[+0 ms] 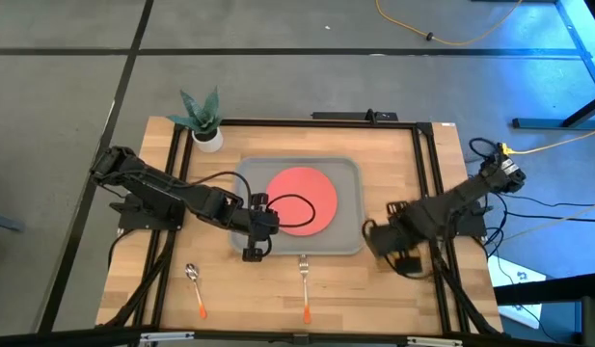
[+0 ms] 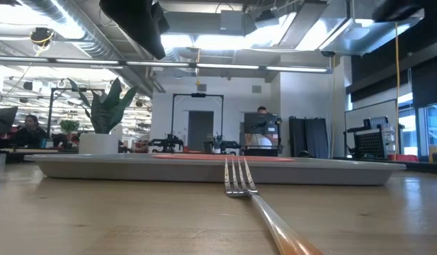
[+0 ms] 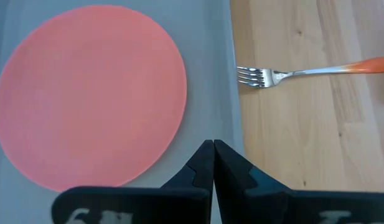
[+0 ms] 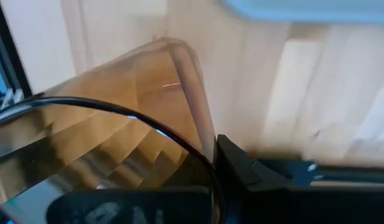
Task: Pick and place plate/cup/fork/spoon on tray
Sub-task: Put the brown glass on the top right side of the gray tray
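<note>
The grey tray point(image 1: 347, 183) lies mid-table with the coral-red plate point(image 1: 302, 200) flat on it. The plate also shows in the left wrist view point(image 3: 92, 93). My left gripper point(image 1: 255, 253) is shut and empty over the tray's near left rim point(image 3: 232, 124). The fork point(image 1: 304, 285) lies on the table just near of the tray, tines toward it. The spoon point(image 1: 195, 287) lies on the table at the near left. My right gripper point(image 1: 376, 237) is off the tray's near right corner, shut on the amber cup point(image 4: 117, 124), which the gripper hides in the high view. My right gripper holds the amber cup by its wall near the rim point(image 4: 201, 149). One dark finger point(image 4: 241, 171) lies against the outside of the wall. The cup hides the other finger. The cup is lifted off the table.
A small potted plant point(image 1: 202, 120) stands at the table's far left corner. A black cable point(image 1: 307, 207) loops over the plate. Black frame rails point(image 1: 427, 183) run along the table's sides. Bare wood lies right of the fork point(image 1: 374, 299).
</note>
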Robot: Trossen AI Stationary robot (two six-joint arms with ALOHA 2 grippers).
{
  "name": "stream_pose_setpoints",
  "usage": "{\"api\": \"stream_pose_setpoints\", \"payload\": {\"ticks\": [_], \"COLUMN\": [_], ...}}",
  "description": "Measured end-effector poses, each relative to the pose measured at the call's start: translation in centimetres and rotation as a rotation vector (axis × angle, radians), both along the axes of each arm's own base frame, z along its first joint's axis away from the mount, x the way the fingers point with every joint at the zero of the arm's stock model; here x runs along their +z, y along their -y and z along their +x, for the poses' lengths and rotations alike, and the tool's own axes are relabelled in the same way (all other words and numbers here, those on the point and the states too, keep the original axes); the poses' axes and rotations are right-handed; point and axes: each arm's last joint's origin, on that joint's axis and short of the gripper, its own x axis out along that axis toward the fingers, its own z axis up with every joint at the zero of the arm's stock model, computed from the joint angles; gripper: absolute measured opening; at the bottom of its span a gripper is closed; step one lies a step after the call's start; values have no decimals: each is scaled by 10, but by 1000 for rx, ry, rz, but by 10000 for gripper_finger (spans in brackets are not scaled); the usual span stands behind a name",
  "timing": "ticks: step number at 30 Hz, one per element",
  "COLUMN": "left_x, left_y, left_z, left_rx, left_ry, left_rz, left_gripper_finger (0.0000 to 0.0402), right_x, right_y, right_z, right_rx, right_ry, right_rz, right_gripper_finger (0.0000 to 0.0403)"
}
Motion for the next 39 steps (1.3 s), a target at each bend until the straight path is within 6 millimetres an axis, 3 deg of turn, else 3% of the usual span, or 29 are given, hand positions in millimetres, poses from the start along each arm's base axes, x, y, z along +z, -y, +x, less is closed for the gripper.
{"api": "stream_pose_setpoints", "payload": {"ticks": [7, 12, 15, 21, 31, 36, 39], "left_x": [0, 0, 0, 0, -1, -1, 0], "left_y": [-1, -1, -1, -1, -1, -5, -13], "left_z": [0, 0, 0, 0, -1, 0, 2], "left_rx": [1, 2, 3, 4, 4, 36, 162], "left_ry": [0, 0, -2, -4, -18, -7, 30], "left_rz": [2, 2, 1, 1, 5, 22, 75], "left_gripper_finger": [0, 0, 0, 0, 0, 0, 0], "right_x": [19, 33, 35, 27, 25, 11, 3], "right_y": [66, 126, 158, 208, 269, 286, 291], "right_z": [29, 40, 47, 69, 91, 97, 96], "right_rx": [-5, -171, -282, -331, -390, -452, -464], "right_ry": [108, 194, 213, 188, 133, 103, 67], "right_rz": [-2, -46, -63, -65, -48, 0, -6], "right_gripper_finger": [9, 9, 9, 9, 9, 9, 9]}}
